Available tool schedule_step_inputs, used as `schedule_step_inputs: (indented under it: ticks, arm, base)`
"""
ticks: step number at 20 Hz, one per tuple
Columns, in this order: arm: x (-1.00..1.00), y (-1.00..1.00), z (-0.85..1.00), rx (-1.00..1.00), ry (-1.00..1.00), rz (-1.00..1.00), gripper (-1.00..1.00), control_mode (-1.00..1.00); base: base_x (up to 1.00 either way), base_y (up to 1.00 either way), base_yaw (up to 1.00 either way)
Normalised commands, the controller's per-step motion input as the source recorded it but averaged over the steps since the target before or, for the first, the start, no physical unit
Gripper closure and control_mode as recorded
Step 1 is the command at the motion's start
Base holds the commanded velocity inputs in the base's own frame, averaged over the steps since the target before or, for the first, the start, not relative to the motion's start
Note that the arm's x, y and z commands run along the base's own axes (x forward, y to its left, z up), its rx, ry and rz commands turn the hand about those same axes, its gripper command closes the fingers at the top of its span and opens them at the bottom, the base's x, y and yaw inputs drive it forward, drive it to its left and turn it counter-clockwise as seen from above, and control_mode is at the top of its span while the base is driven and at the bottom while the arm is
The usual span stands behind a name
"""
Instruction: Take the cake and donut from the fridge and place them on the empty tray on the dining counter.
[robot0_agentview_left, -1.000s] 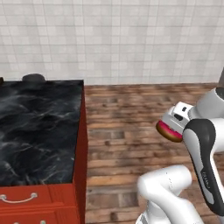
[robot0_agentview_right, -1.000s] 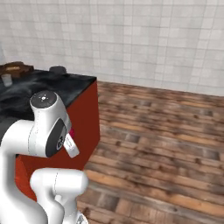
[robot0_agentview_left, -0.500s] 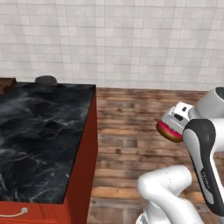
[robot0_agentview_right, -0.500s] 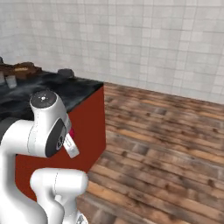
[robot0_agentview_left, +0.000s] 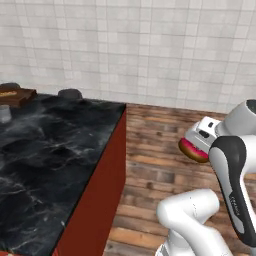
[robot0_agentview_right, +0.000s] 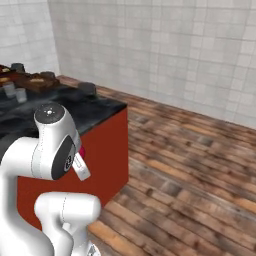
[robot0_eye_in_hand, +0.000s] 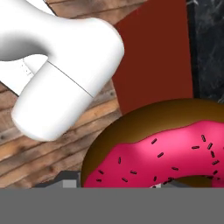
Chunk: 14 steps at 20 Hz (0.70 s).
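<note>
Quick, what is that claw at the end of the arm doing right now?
Gripper: closed on the pink donut, carrying it above the wooden floor.

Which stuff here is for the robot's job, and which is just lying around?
For the job:
- donut, held in the claw
- tray, on the far end of the counter
- counter

Just lying about:
- dark round thing at the counter's back edge
- small grey cups by the tray

The donut (robot0_agentview_left: 193, 150), pink-iced with dark sprinkles over a brown base, hangs above the wooden floor, just off the end of the dining counter (robot0_agentview_left: 55, 150), whose glossy black marble top bears the red-brown tray (robot0_agentview_left: 15, 96) at its far edge.
</note>
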Motion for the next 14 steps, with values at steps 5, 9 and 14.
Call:
schedule_step_inputs:
  ticks: [5, 9, 14]
  arm:
    - [0.0, 0.0, 0.0, 0.0, 0.0, 0.0, 1.0, 1.0]
    - [0.0, 0.0, 0.0, 0.0, 0.0, 0.0, 1.0, 1.0]
    - [0.0, 0.0, 0.0, 0.0, 0.0, 0.0, 1.0, 1.0]
  base:
    - [0.47, -0.64, 0.33]
    - [0.43, -0.71, 0.33]
    - [0.38, -0.77, 0.32]
